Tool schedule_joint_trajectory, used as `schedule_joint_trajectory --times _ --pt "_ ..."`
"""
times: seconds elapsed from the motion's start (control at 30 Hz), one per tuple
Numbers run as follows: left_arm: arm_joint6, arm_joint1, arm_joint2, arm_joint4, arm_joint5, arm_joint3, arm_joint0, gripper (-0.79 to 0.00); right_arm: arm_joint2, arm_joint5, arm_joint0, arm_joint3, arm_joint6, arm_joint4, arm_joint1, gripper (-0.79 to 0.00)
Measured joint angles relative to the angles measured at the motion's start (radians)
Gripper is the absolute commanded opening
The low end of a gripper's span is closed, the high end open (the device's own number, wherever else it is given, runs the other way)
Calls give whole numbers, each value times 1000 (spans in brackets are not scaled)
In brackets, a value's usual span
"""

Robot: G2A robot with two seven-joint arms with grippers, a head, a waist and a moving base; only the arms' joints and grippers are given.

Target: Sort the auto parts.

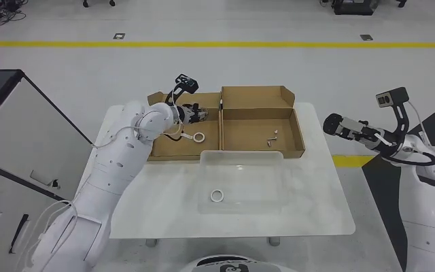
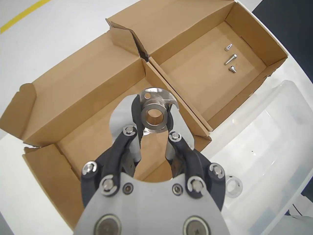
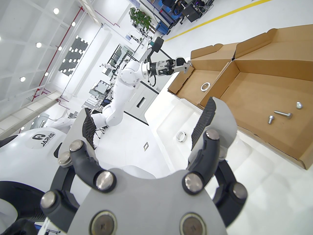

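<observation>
So, my left claw [image 2: 152, 112] is clamped on a flanged metal sleeve [image 2: 153, 93], hanging over the left cardboard box [image 2: 80, 81]. Grip looks narrow to me; released crooked, it could roll, knock the ring [image 1: 199, 137] there, or bounce out.

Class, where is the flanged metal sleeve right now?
In the left wrist view the sleeve hangs over the left cardboard box, gripped in the left gripper's jaws, near the loose ring on its floor.
</observation>
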Motion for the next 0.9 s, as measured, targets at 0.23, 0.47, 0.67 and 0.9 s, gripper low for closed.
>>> schedule_joint_trajectory --times 0.23,0.47,0.67,0.9 --pt "18 2 6 81 99 66 12 -785 0 0 0 0 0 0 0 0" --pt "25 -26 67 77 143 243 -43 -785 0 0 0 0 0 0 0 0" --pt "25 -54 116 47 168 359 -93 -785 0 0 0 0 0 0 0 0" --pt "31 -72 149 65 205 422 -117 -785 0 0 0 0 0 0 0 0"
